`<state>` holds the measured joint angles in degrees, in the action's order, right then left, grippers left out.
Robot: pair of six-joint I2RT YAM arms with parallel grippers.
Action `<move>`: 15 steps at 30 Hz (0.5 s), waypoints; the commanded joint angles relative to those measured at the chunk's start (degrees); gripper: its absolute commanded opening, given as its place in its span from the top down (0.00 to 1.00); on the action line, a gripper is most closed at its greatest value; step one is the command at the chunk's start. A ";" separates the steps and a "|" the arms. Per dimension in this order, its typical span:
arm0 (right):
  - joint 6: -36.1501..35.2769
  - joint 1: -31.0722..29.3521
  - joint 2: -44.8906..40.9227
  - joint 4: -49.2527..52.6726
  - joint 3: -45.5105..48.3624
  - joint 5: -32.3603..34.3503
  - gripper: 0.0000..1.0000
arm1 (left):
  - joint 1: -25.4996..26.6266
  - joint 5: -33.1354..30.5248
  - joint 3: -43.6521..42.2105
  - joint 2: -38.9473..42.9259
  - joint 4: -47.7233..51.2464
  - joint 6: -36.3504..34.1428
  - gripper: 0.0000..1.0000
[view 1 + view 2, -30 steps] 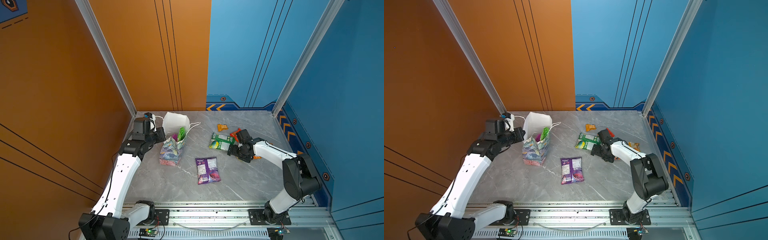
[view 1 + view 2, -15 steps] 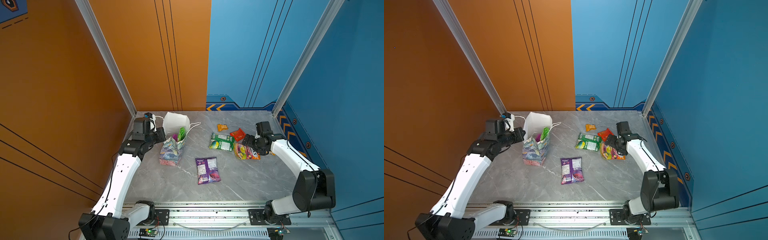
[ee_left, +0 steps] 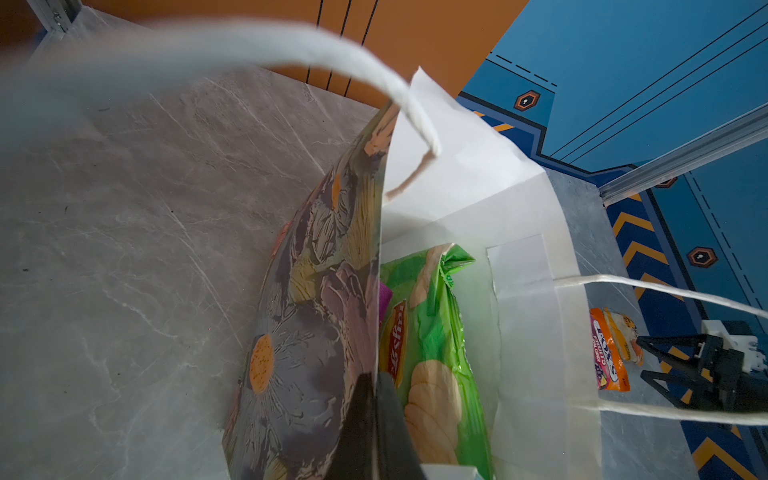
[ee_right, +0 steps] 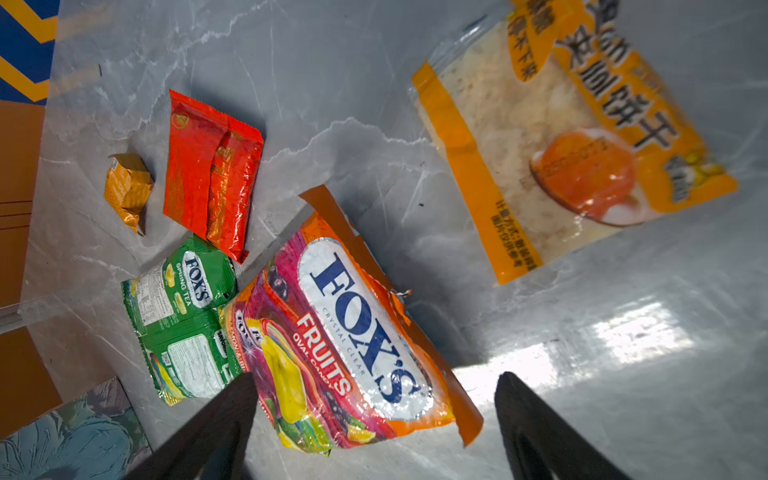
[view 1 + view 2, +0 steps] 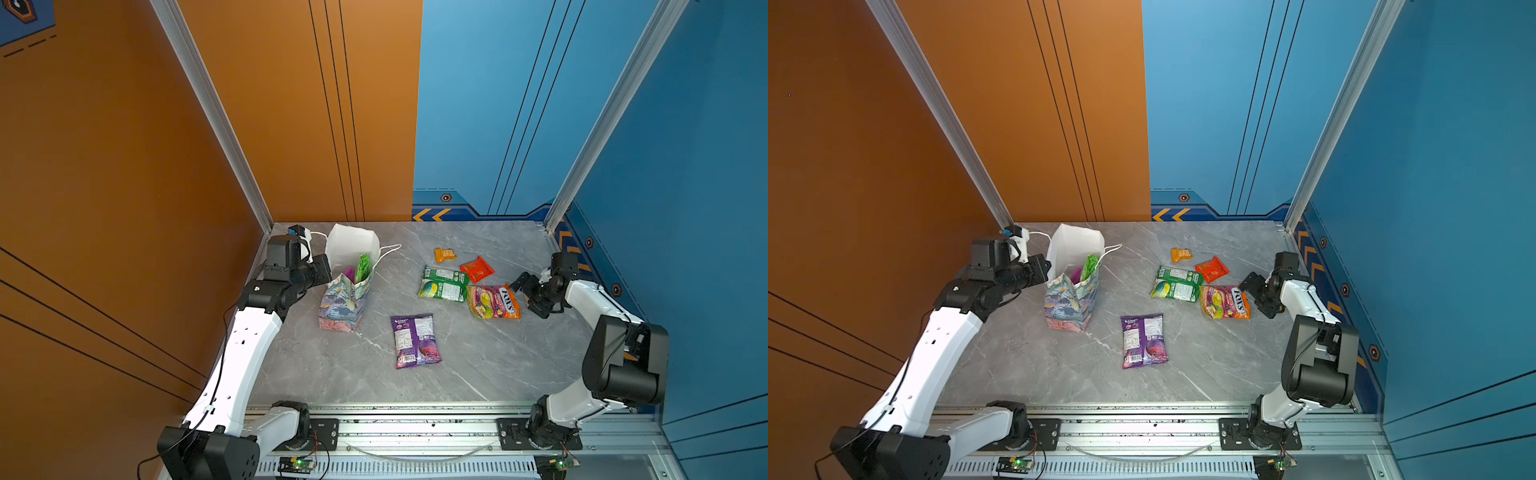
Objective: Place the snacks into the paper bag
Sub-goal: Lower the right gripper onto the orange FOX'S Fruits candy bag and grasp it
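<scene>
The floral paper bag (image 5: 345,299) (image 5: 1071,299) stands open at the left, with a green packet (image 5: 362,266) (image 3: 436,332) and a bit of a purple one inside. My left gripper (image 3: 376,384) is shut on the bag's side wall (image 3: 316,291). On the table lie a magenta fruit-candy packet (image 5: 492,301) (image 4: 345,332), a green packet (image 5: 442,284), a red one (image 5: 477,269), a small orange one (image 5: 444,254) and a purple one (image 5: 415,340). My right gripper (image 5: 524,297) (image 5: 1255,297) (image 4: 376,378) is open, its fingers on either side of the magenta packet's near end. A yellow packet (image 4: 561,145) lies close by.
The blue right wall (image 5: 602,266) runs just behind my right arm. The bag's white cord handles (image 5: 388,249) hang loose over the table. The arms' metal base rail (image 5: 415,419) edges the table's front.
My right arm has swung right from above the green packet and drawn back to the magenta packet's right end, baring it. Its jaws have narrowed a little. The left arm and bag are still.
</scene>
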<state>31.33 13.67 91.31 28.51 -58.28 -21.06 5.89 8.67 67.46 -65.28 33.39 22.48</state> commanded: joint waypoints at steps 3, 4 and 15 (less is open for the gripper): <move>0.49 0.17 2.67 -2.41 1.72 -1.45 0.12 | -0.30 1.35 -1.09 -0.20 0.19 0.37 1.00; 0.48 0.22 3.15 -2.36 1.68 -1.35 0.12 | -0.27 1.33 -1.03 -0.20 0.25 0.37 1.00; -0.28 -2.45 9.82 -2.04 0.73 -6.01 0.26 | -0.35 0.95 -1.21 -0.05 0.06 0.32 1.00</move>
<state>31.40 12.27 98.80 26.26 -57.21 -24.40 5.89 8.67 67.46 -65.36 33.36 22.48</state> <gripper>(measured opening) 0.754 0.046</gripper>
